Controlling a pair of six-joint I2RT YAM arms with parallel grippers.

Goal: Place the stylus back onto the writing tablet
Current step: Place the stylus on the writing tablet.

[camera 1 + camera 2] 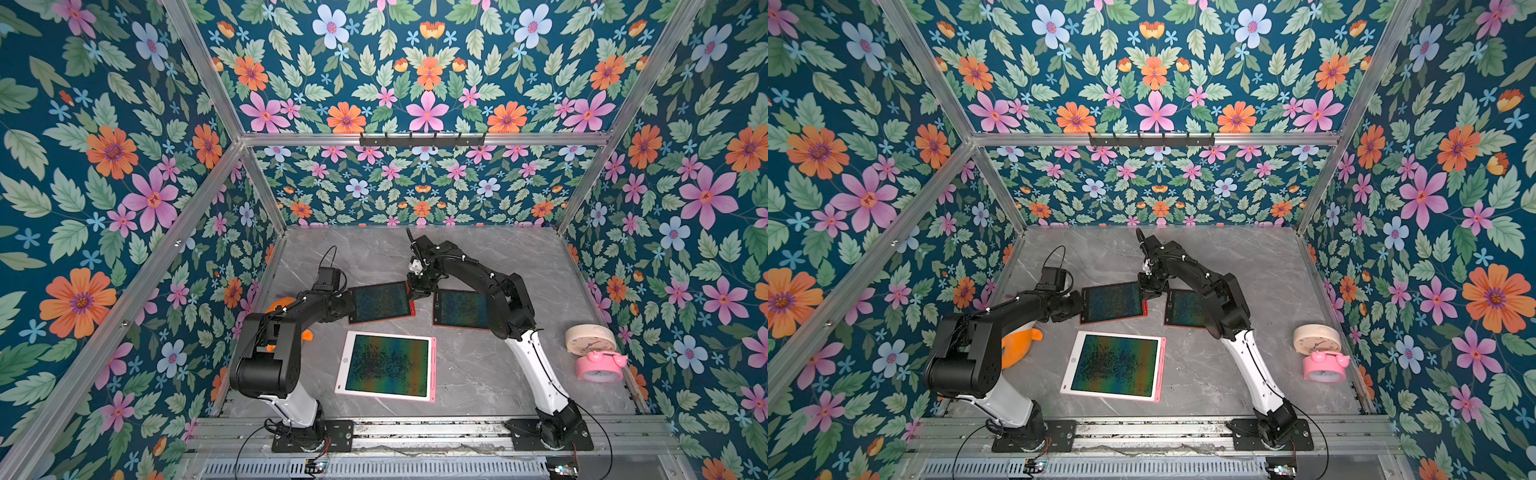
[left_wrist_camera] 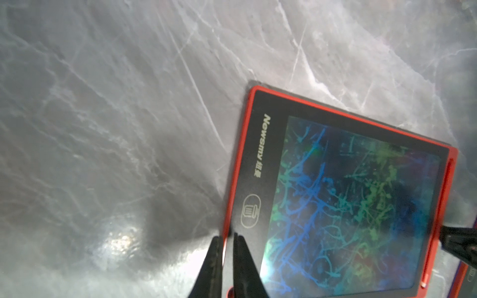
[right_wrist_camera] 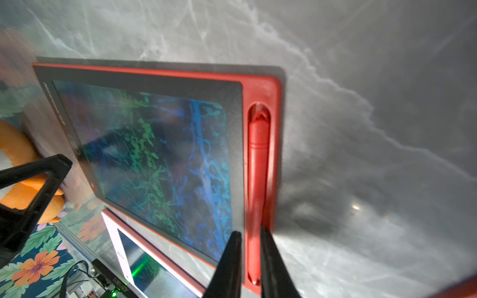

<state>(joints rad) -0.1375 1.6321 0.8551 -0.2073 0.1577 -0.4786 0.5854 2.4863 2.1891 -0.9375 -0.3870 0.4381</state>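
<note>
Nearest the front edge of the grey marbled bench (image 1: 478, 374), about midway along it, lies a pink-framed tablet (image 1: 388, 365), flat with its screen up. At the bench's left edge, partly behind the left arm, sits an orange plush toy (image 1: 1015, 347). By the right edge a pink clock (image 1: 600, 365) rests against a cream clock (image 1: 590, 338) just behind it.

Farther in, around the middle of the bench, are two red-rimmed tablets side by side. The one nearer the left edge is the writing tablet (image 1: 380, 302), turned slightly askew. The left tool (image 2: 227, 236) meets it at its short edge on the left arm's side, near the bin-icon button. Its fingers are drawn close on either side of the red rim, clamped on it.

The stylus (image 3: 258, 160), red like the rim, lies in the groove along the tablet's opposite edge. The right tool (image 3: 250, 232) stands over one end of the stylus, its fingers a little apart and astride it. A strip of the groove wall shows between one finger and the stylus, so there is no pinch.

The second red tablet (image 1: 461, 309) lies just beside the first, toward the right edge and partly under the right arm.
</note>
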